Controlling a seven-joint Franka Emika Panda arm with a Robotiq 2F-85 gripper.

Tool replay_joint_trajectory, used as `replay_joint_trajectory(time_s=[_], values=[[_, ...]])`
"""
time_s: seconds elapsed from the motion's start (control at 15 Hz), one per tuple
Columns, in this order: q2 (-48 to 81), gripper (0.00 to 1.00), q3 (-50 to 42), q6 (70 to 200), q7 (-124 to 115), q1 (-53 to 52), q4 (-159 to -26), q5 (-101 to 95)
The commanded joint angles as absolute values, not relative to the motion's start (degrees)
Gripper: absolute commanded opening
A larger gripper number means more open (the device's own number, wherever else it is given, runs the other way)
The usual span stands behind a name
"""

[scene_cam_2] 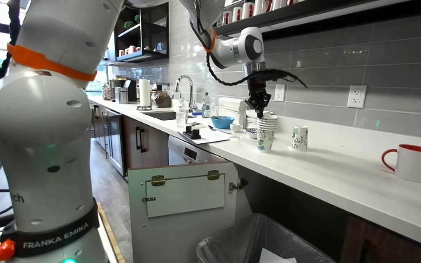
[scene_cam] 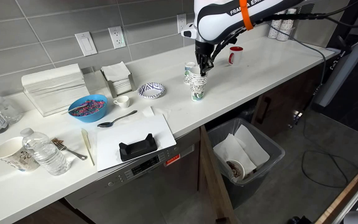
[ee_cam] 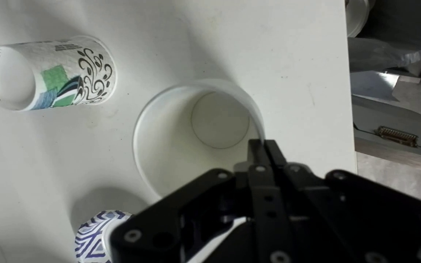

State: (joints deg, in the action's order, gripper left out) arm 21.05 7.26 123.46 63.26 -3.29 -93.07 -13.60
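The tool (ee_cam: 264, 142), narrow, pinches the rim of one cup stack (ee_cam: 192, 146), centre of the wrist view; its layers are hard to count. Upper left stands one upturned cup (ee_cam: 60, 75); lower left, the tool partly hides one bowl (ee_cam: 95, 237). Only the exterior views show one mug (scene_cam_2: 415, 166) on the bench (scene_cam_2: 342, 175).

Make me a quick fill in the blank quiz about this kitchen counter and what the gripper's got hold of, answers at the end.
1. Of the stacked paper cups, the gripper is shut on the edge of the ____ one.
2. The single cup near that stack stands upside ____.
3. The white mug is ____ inside.
4. The bowl of colourful bits is ____.

Missing words: top; down; red; blue.
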Motion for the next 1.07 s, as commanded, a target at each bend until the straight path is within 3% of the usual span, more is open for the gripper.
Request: replay_joint_trajectory(time_s=[0.0, 1.0], values=[[22.0, 0.01, 7.0, 121.4, 63.9, -3.6, -91.3, -13.7], [14.3, 0.01, 7.2, 106.6, 56.3, -10.4, -86.9, -27.9]])
